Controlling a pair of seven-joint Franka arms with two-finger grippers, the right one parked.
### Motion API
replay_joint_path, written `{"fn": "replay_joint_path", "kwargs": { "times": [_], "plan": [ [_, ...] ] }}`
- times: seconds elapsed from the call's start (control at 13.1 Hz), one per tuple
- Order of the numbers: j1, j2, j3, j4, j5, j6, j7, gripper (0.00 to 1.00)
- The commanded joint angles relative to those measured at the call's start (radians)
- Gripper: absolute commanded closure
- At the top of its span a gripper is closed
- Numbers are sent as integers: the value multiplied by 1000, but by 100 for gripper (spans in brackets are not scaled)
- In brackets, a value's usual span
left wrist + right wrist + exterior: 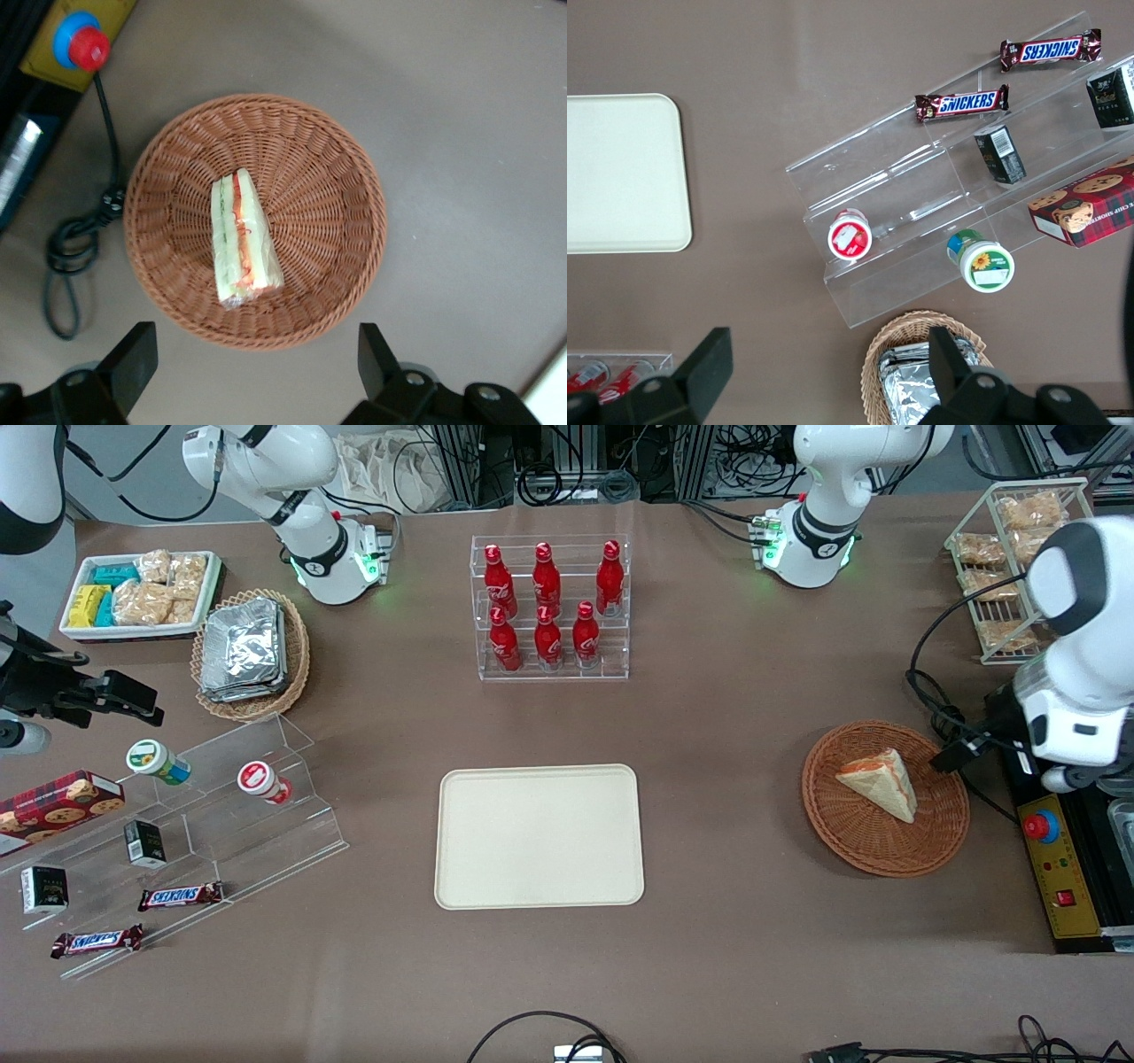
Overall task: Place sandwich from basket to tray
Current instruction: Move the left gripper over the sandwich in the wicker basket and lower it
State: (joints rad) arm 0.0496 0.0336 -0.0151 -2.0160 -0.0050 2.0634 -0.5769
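Note:
The sandwich (pixel 881 779), a pale bread wedge with orange-red and green filling, lies in the middle of the round reddish-brown wicker basket (pixel 833 833). Both also show in the left wrist view: the sandwich (pixel 241 235) and the basket (pixel 345 159). My left gripper (pixel 255 359) is open and empty, held high above the table beside the basket's rim; its white hand (pixel 1076 731) is at the working arm's end of the table. The cream-beige tray (pixel 539 837) lies flat at the table's middle, with nothing on it, and also shows in the right wrist view (pixel 620 173).
A yellow control box with a red button (pixel 1044 825) and a black cable (pixel 75 257) lie beside the basket. A rack of red bottles (pixel 549 607) stands farther from the camera than the tray. A wire rack of snacks (pixel 1019 558), a foil-packet basket (pixel 248 651) and a clear snack stand (pixel 221 815) are also there.

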Motion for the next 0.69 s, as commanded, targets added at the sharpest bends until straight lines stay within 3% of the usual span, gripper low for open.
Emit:
{"fn": "replay_joint_path", "kwargs": {
  "times": [0.0, 0.61],
  "plan": [
    [3, -44, -3, -183, 16, 177, -75, 0],
    [30, 54, -3, -352, 14, 478, -150, 0]
  ]
}}
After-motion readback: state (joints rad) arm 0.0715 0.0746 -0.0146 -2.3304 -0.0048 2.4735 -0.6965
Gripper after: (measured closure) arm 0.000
